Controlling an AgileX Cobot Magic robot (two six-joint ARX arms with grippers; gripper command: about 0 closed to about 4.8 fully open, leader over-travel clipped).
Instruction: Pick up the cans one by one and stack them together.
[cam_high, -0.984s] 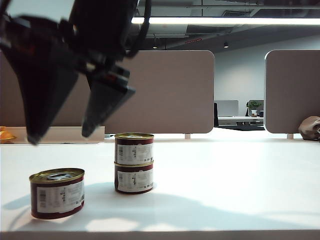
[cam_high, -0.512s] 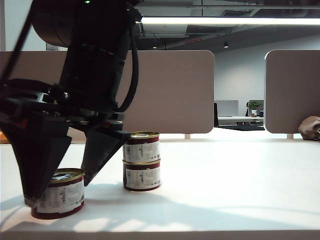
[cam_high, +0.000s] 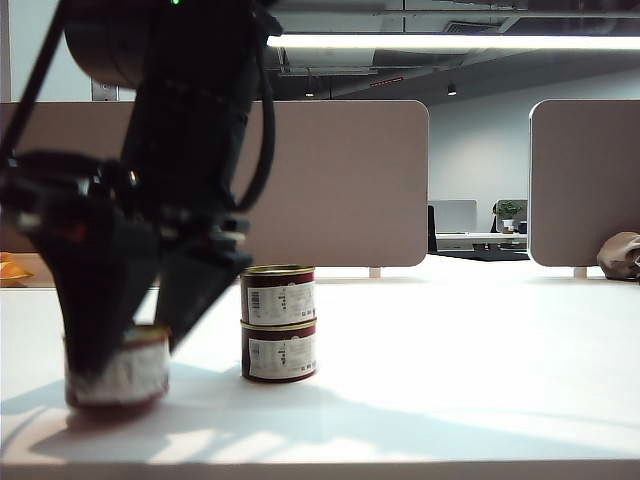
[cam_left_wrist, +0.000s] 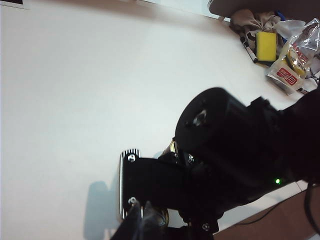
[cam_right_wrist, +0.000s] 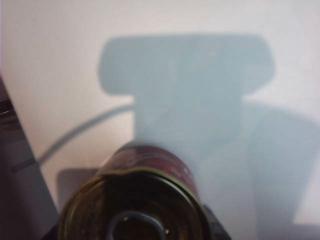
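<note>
My right hand (cam_high: 128, 360) had reached across to the left side of the exterior view and hung low over the white counter (cam_high: 450, 380), its two dark fingers (cam_high: 195, 300) pointing down and straddling the lone can (cam_high: 125, 378). One finger covered the can's left side and the other came down against its upper right rim. The picture there was smeared, so I could not tell whether the fingers pressed on the tin or merely flanked it, and I could not tell whether the can rested on the counter or hung just above it. My right wrist camera looked straight down on the same lone can (cam_right_wrist: 135, 200): its gold lid (cam_right_wrist: 132, 215) and maroon wall sat close under the lens, and my arm's shadow lay over the counter beyond it. The other two cans stood just beside it, to the right in the exterior view and a little farther back, the upper can (cam_high: 278, 296) squarely on the lower can (cam_high: 279, 352), white labels facing the camera. Behind them rose a pale partition panel (cam_high: 340, 180). From my left wrist camera I saw the black bulk of my right arm (cam_left_wrist: 235, 155) above the counter, and a yellow block (cam_left_wrist: 266, 46) among the clutter at the counter's far edge. My left hand (cam_left_wrist: 145, 225) showed only as a blurred sliver, and it was closed.
</note>
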